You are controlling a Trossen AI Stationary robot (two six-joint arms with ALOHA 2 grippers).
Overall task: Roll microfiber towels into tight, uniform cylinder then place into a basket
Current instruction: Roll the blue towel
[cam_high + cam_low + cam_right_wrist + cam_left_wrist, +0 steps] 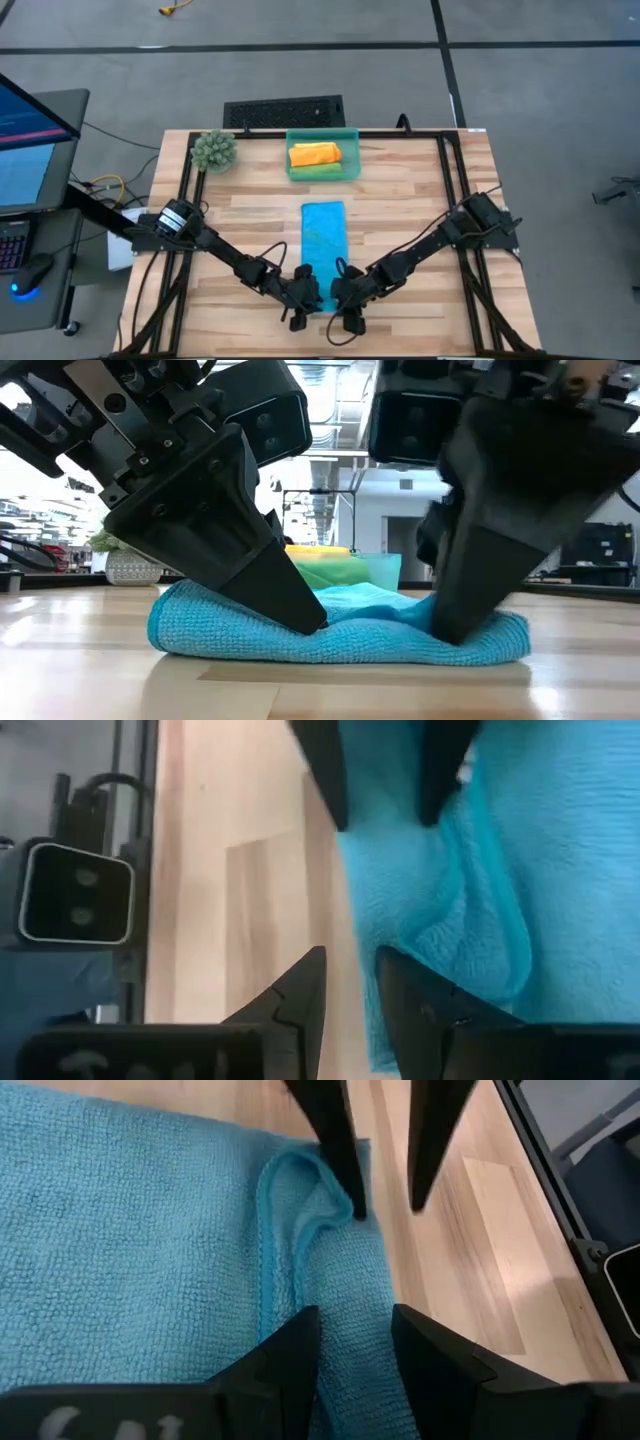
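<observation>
High view is showing the blue towel [323, 232] lying as a long folded strip down the middle of the table [250, 215], its far end just short of the basket [323, 133] and its near end under both hands. That near edge is puckering into a small raised fold, so the rolling is only just starting; most of the strip is lying flat. The left hand [303, 299] is pressing down on the near left corner, its fingers a little apart and straddling the bunched edge. The right hand [345, 300] is working the near right corner beside it, fingers clamped on the hem.

Inside the basket at the far side, an orange towel [314, 154] and a green towel [316, 171] are already sitting as rolls. No yellow towel is showing. By my judgement roughly half the job is done, with this roll and its placing left.
</observation>
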